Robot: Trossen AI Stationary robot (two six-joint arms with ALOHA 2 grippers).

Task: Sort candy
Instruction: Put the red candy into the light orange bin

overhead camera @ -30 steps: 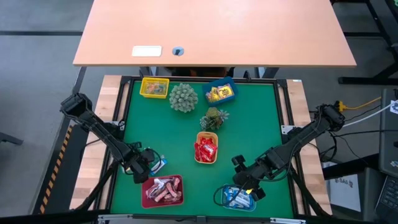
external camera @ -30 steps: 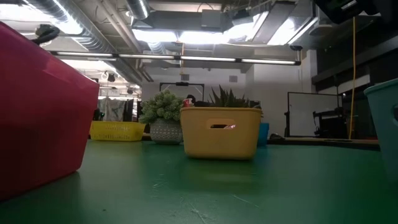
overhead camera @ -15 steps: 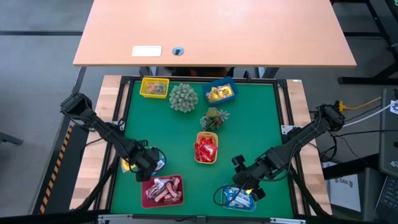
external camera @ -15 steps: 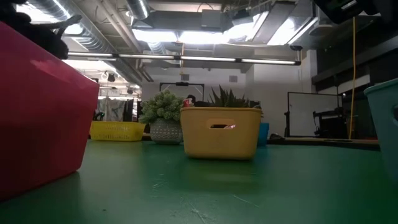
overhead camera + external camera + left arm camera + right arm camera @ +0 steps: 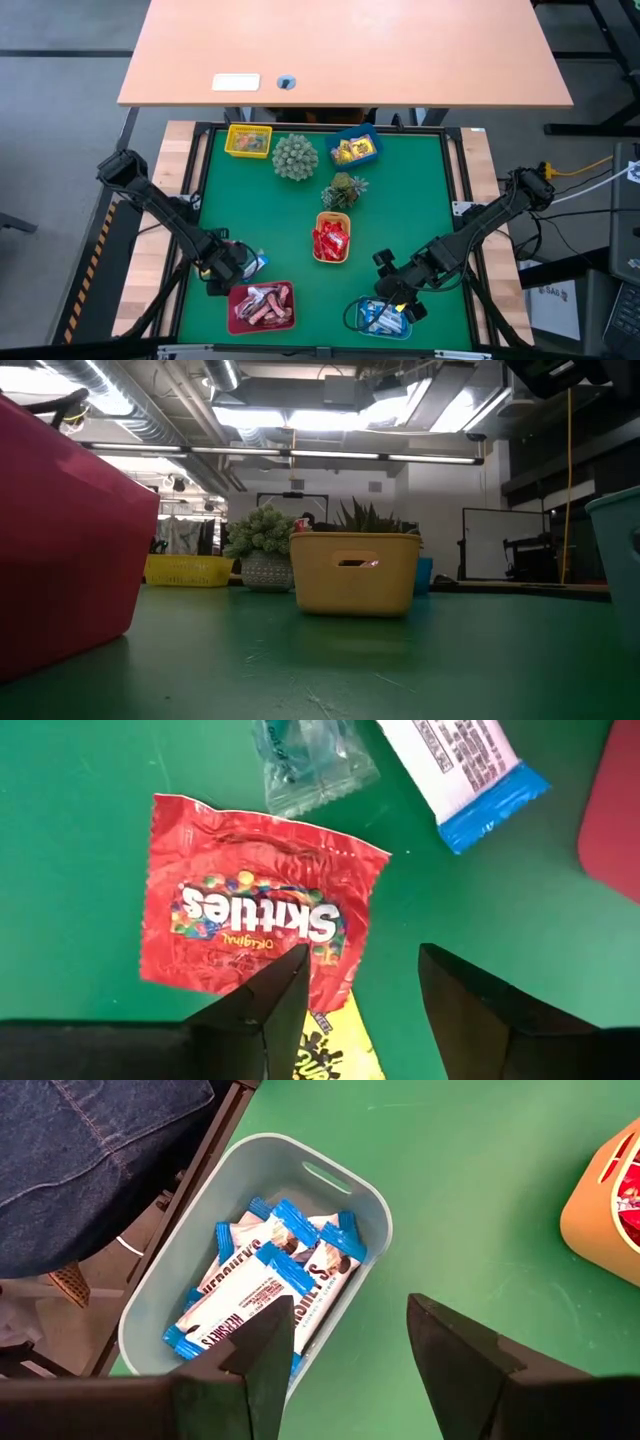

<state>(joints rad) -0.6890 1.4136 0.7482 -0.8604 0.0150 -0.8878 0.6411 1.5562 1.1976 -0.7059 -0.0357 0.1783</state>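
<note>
**Left claw apart over loose candy**

L gripper hovers w/ fingers apart, empty, over red Skittles packet on green mat, near red tray; blue-white bar + clear-wrapped sweet just beside. R gripper also spread, empty, above blue tray of blue-white bars.

Both arms are dark, slim and jointed, trailing black cables, each ending in a gripper with two matte black wedge-shaped fingers.
</note>
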